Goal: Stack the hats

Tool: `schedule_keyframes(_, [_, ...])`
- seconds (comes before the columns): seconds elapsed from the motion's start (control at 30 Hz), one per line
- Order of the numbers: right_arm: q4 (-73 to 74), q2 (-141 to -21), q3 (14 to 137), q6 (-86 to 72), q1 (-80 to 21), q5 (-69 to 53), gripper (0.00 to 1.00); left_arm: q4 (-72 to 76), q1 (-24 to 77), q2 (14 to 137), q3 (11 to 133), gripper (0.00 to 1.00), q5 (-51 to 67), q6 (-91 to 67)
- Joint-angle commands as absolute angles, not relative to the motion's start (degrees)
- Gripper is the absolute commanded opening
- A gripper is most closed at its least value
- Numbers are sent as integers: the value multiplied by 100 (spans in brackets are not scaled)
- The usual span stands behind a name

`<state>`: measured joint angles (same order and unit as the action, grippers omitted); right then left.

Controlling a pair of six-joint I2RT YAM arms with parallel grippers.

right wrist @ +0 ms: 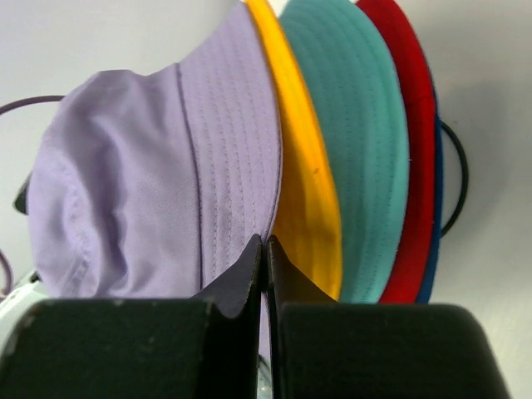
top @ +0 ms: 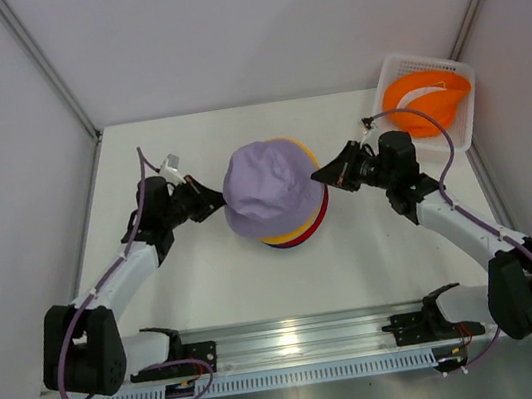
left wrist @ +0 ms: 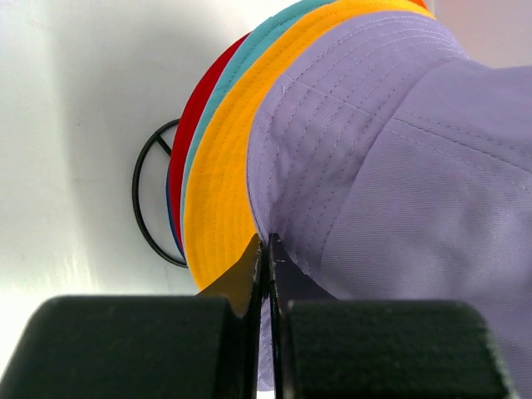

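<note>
white tabletop [top: 209,289] between pale walls. left gripper [left wrist: 266,249] and right gripper [right wrist: 264,247], each with fingers pressed together, appear to pinch opposite brim edges of the lavender hat [top: 269,187]. this hat tops the stack at table centre, over yellow hat [right wrist: 307,191], teal hat [right wrist: 357,150], red hat [right wrist: 416,166] and navy hat [right wrist: 435,208]. a black wire frame [left wrist: 141,199] shows under the pile. orange hat [top: 425,101] lies well apart in the white basket [top: 397,65], far-right of the stack and nearer the right arm; judged the one hat not yet stacked.
</note>
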<state>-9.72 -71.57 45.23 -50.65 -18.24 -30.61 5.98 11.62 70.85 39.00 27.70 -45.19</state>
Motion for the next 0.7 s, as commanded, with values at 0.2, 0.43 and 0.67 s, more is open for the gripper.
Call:
schedule_keyframes(0.2, [-484, -7690, 4333, -4491, -1731, -2373, 0, 773, 1310, 7672, 3815, 1, 2531, -4342])
schedule_keyframes(0.43, [-18, -7901, 4473, -4202, -1609, -2198, 0, 993, 1546, 8498, 3850, 1, 2593, -4350])
schedule_keyframes(0.67, [404, -7998, 4544, -4017, -1538, -2144, 0, 1108, 1679, 9044, 3929, 1, 2567, -4272])
